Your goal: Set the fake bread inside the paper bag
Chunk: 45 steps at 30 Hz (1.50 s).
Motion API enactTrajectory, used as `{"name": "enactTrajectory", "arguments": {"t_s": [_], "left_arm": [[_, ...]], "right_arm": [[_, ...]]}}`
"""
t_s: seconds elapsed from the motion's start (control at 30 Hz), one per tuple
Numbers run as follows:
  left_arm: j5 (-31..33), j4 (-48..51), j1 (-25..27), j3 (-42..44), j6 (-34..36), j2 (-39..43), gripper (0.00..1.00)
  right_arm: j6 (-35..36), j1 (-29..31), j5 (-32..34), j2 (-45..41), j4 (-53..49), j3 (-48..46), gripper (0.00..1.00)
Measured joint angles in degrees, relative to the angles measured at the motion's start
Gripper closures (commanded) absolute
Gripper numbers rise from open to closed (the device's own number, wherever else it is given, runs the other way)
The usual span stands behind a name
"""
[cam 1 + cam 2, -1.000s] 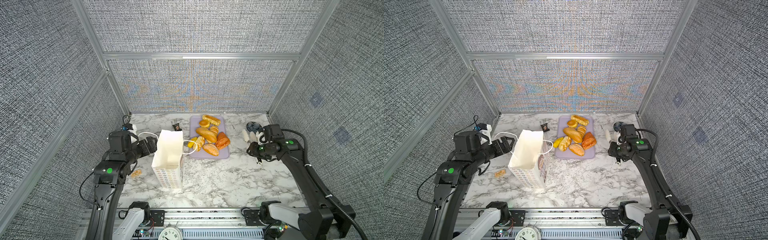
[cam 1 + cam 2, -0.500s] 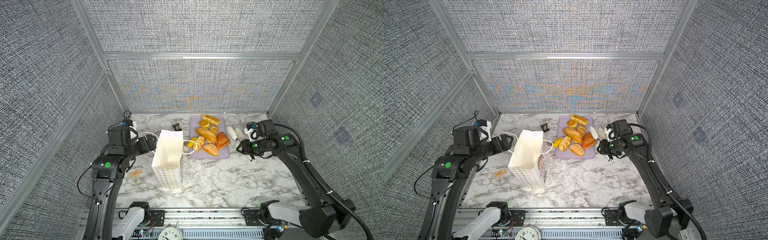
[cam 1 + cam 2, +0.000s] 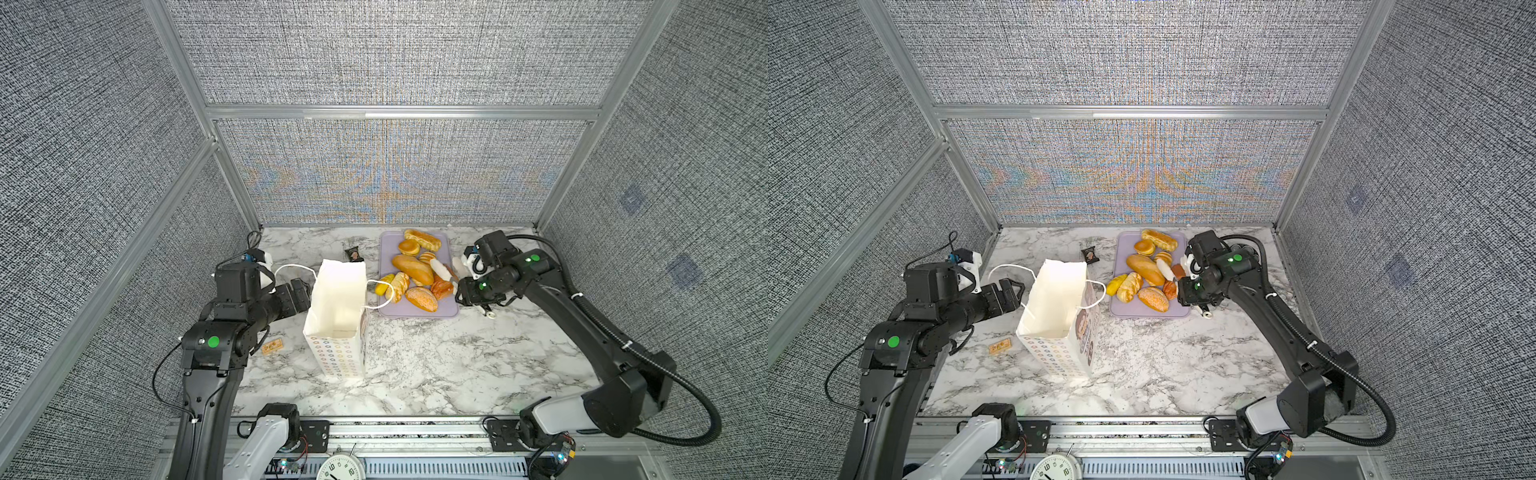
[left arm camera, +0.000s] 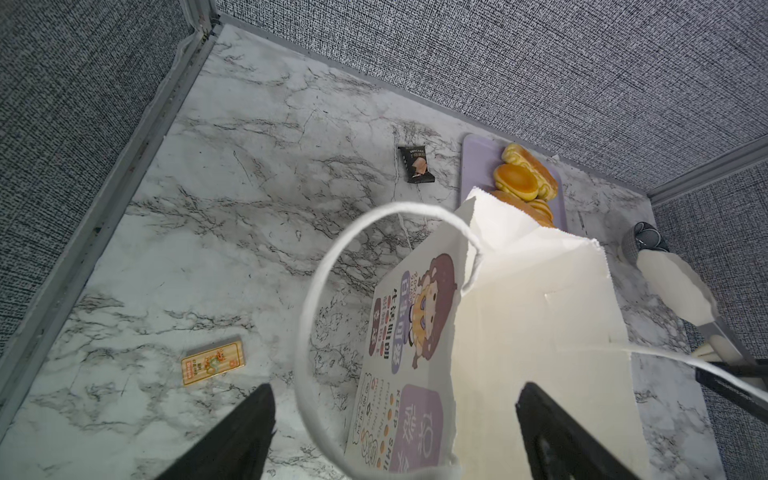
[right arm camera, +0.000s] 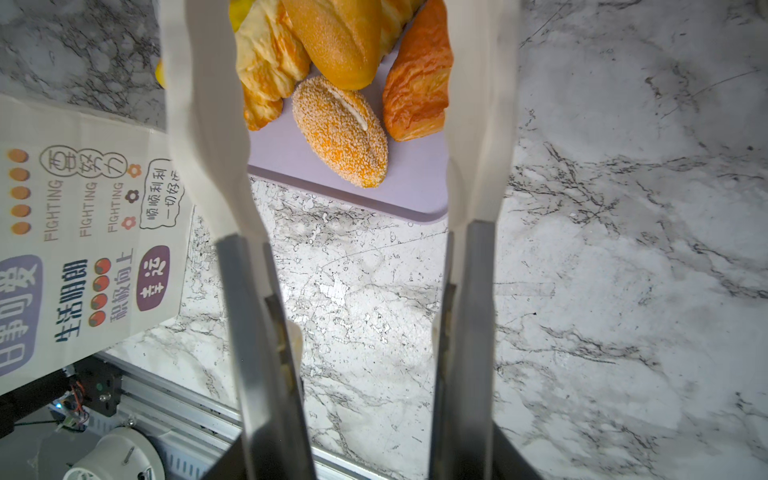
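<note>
Now that the right gripper (image 3: pixel 465 298) has swung in over the bread (image 3: pixel 422 298) at one o'clock of the bag (image 3: pixel 338 291), its jaws part, empty; left gripper (image 3: pixel 300 293) wide, idle.

Bright, even light; perhaps moiré

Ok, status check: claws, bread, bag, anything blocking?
Left claw open beside paper bag, holding nothing. Right claw open, empty, over the fake bread on the lavender tray. Bag upright, mouth open. Nothing blocking.

Lavender tray (image 3: pixel 419 311) at back, black snack packet (image 3: pixel 353 254) nr it, small orange card (image 3: pixel 272 345) on marble table (image 3: pixel 457 353).
</note>
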<state>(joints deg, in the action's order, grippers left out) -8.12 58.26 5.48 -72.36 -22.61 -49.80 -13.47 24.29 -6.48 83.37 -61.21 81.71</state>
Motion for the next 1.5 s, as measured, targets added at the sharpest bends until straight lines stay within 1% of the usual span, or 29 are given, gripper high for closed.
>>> {"name": "enactTrajectory", "arguments": {"t_s": [0.1,0.23,0.5,0.9,1.17,1.37,1.5], "left_arm": [[-1.51,-0.76,0.00,1.33,-0.37,0.42,0.08],[-4.22,-2.21,0.00,2.89,-1.01,-0.48,0.11],[-8.52,-5.88,0.00,7.41,-2.12,-2.03,0.18],[-11.56,-9.62,0.07,11.30,-4.02,-2.27,0.29],[-11.56,-10.58,0.17,12.98,-4.37,-2.38,0.41],[-11.52,-11.32,0.17,13.44,-4.35,-2.25,0.55],[-11.43,-11.89,0.17,13.73,-4.37,-1.92,0.59]], "right_arm": [[0.42,0.48,-0.09,1.75,0.17,0.04,0.44],[0.74,0.59,-0.31,3.43,0.63,-0.26,0.43],[1.40,0.74,-1.33,6.40,1.99,-0.83,0.41],[2.27,0.74,-1.73,13.09,3.80,1.79,0.37],[2.93,0.68,-2.45,17.46,4.17,4.63,0.36],[3.54,0.42,-2.62,20.46,4.44,6.40,0.36],[3.76,0.37,-3.02,21.20,4.87,6.80,0.37]]}}
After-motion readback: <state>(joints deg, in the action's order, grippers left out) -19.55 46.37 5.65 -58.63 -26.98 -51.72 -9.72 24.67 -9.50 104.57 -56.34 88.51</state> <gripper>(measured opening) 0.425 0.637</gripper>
